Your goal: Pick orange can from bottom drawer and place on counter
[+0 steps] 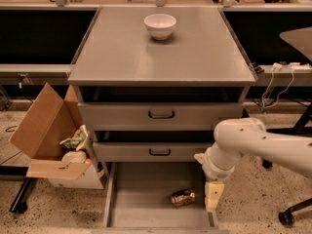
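Observation:
The orange can (183,197) lies on its side on the floor of the open bottom drawer (141,208), right of the middle. My gripper (213,199) hangs from the white arm over the drawer's right wall, just right of the can and apart from it. The counter (161,48) is the grey top of the cabinet, above the two upper drawers.
A white bowl (160,26) stands at the back of the counter. An open cardboard box (53,140) with rubbish stands left of the cabinet. A black chair base (292,213) is at the right. A cable (273,87) hangs at the right of the cabinet.

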`<act>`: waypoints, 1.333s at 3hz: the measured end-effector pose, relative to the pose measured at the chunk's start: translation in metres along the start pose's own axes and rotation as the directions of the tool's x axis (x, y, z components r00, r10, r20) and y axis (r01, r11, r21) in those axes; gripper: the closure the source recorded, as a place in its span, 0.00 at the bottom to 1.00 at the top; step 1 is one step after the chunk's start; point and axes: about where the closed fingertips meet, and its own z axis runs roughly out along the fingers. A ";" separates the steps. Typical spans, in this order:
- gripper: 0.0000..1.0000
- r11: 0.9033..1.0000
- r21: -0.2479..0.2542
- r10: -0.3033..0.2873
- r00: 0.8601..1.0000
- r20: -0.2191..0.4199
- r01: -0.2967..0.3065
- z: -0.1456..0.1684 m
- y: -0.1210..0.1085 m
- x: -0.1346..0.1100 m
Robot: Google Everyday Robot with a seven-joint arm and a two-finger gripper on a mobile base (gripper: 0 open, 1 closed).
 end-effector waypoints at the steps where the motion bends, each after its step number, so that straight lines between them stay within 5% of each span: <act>1: 0.00 0.999 0.023 -0.026 0.999 0.028 0.025 0.074 -0.015 0.009; 4: 0.00 0.998 -0.025 -0.060 0.984 0.167 0.065 0.216 -0.050 0.020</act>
